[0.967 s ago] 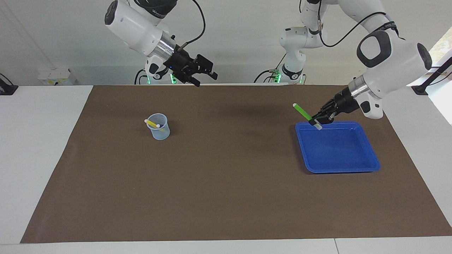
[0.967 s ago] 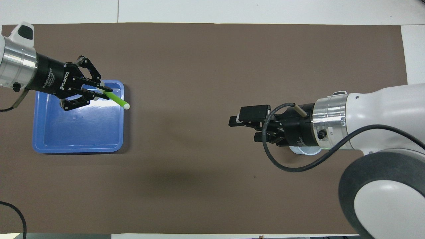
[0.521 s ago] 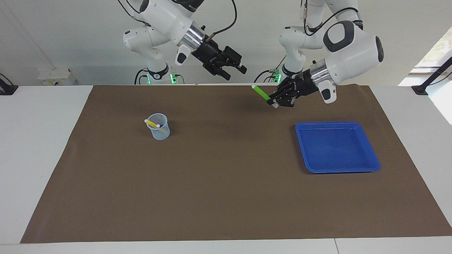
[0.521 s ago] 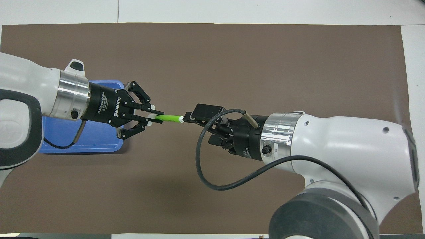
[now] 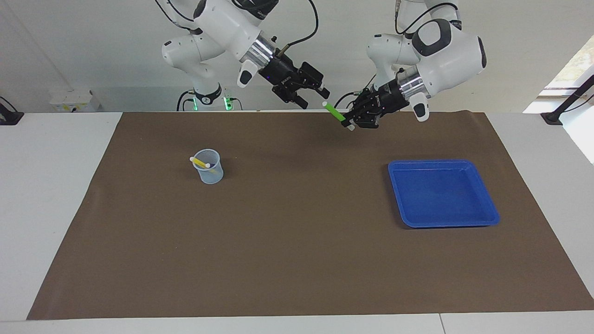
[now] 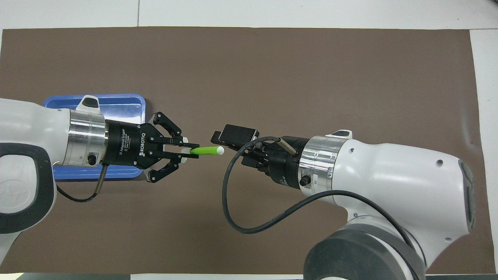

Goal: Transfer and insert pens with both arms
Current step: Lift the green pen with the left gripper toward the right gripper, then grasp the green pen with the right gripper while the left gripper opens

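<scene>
- My left gripper (image 5: 351, 124) is up in the air over the mat (image 5: 297, 260), past the tray (image 5: 487, 218) toward the cup's end. Its fingers are pinched shut on one end of the green pen (image 5: 335, 112).
- I hold the pen by its lower end, and a little pale bit sticks out below my fingers. The rest of it points up and away from the tray, toward my right gripper (image 5: 320, 93).
- My right gripper is also up over the mat, just past the pen's pale tip. Its fingers are wide apart with nothing in them. From above, the tip is just beside them, and I cannot tell if they touch.
- I think the pen is very light, hard and smooth. It will not bend, but it could slip or spin if I hold it too softly.
- I think my right gripper should grab the green middle, with the fingers across the pen, not the round tip. That leaves room for my left fingers to let go.
- I should not let go with the left until the right is closed tight. If the pen drops, it may roll on the mat.
- The cup (image 5: 209, 168) stands on the mat, well apart from the tray, toward my right arm's end. The yellow pen (image 5: 200, 162) leans in it already.
- The tray has no pens that I can see.
- I cannot see a purple pen.
</scene>
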Robot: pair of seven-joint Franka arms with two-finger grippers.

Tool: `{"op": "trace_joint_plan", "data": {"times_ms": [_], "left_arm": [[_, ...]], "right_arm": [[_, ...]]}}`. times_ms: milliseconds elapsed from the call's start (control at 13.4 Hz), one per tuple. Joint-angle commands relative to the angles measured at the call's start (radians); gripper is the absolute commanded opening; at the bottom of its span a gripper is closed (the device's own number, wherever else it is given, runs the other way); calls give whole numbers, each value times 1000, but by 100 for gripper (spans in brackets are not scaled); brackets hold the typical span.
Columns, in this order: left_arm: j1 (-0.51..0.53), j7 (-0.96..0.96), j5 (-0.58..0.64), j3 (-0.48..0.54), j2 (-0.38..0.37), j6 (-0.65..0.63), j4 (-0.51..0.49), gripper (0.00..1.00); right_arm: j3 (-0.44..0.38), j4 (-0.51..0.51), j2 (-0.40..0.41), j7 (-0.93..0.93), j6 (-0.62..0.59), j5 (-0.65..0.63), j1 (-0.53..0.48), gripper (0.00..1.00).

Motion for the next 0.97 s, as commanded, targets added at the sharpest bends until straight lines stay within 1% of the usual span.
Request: {"op": "trace_joint_plan", "data": {"times_ms": [0, 74, 149, 223, 297, 372, 521, 595, 669, 744, 818, 892], "left_arm": [[-55, -10, -12, 10, -31, 50, -47, 0], [-65, -7, -9, 9, -32, 52, -47, 0], [-65, -7, -9, 10, -34, 53, -47, 0], [-65, -2, -7, 10, -32, 52, -47, 0], [-65, -1, -6, 9, -34, 50, -47, 0], [-63, 4, -6, 10, -34, 48, -47, 0], [-63, 7, -6, 10, -34, 48, -47, 0], [-63, 7, -6, 10, -34, 48, -47, 0], [-63, 8, -6, 10, -34, 50, -47, 0], [-63, 8, -4, 10, -34, 48, -47, 0], [-63, 10, -4, 10, -35, 47, -47, 0], [-63, 11, -4, 10, -34, 48, -47, 0]], "right_arm": [[-1, -13, 4, -31, 63, 1, 47, 100], [0, -13, 4, -34, 57, -30, 48, 100], [-1, -13, 4, -40, 50, -72, 47, 97], [-1, -13, 4, -40, 36, -86, 47, 96], [-1, -13, 2, -49, 28, -88, 47, 93], [-1, -14, 2, -63, 24, -90, 45, 86], [-1, -13, 2, -80, 14, -93, 44, 55], [-1, -13, 2, -81, 10, -93, 44, 36], [-1, -13, 2, -81, 5, -93, 44, 14], [-1, -13, 1, -81, -6, -93, 44, 0], [-1, -11, 1, -83, -33, -94, 41, 0], [-1, -11, -1, -96, -47, -126, 41, 0]]}}
